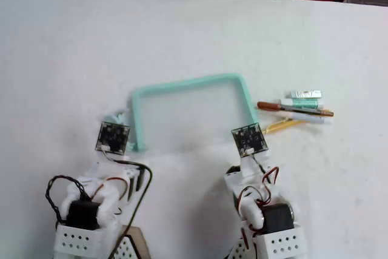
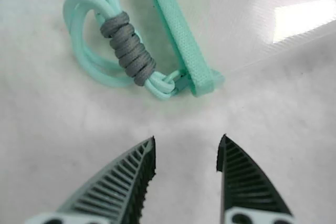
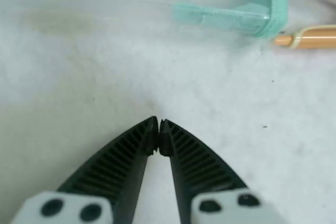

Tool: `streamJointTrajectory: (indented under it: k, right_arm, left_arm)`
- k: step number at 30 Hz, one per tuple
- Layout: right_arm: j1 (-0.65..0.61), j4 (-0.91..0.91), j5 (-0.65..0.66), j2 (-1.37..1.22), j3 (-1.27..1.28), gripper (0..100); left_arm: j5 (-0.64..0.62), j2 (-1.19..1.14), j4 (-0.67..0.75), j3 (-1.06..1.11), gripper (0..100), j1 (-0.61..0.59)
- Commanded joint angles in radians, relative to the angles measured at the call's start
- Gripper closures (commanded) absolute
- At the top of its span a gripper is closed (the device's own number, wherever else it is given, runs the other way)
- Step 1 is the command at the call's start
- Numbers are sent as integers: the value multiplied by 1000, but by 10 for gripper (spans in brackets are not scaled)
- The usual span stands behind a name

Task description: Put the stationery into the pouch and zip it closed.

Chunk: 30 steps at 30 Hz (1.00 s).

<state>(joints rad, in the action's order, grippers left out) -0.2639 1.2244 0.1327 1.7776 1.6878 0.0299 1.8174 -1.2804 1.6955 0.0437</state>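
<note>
The pens [image 1: 295, 111] lie on the table [image 1: 73, 47] just beside the pouch [image 1: 188, 113], at its three o'clock.

Your pouch [image 1: 188, 84], clear with a mint-green border, lay flat at the middle of the white table [image 1: 73, 47]. The stationery [image 1: 295, 108], a small cluster of pens, lay on the table just beside the pouch at its 3 o'clock, none of it inside. Your left arm [image 1: 91, 204] stood at the pouch's 7 o'clock corner and your right arm [image 1: 267, 210] at its 5 o'clock corner.
</note>
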Motion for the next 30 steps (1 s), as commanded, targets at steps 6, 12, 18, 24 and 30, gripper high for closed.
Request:
streamJointTrajectory:
  k: [6,12,18,24,30]
  right_arm:
    - [-2,8,2,7,5,981]
    - [-1,10,-3,1,5,981]
    - [-1,10,-3,1,5,981]
    - [-1,7,0,7,5,981]
    - [8,-53,-2,8,-2,981]
  left_arm:
    - [-9,8,-5,-2,801,4]
    - [-9,8,-5,-2,801,5]
    - [-9,8,-5,-2,801,4]
    - [-9,8,-5,-2,801,4]
    - [-9,8,-5,-2,801,5]
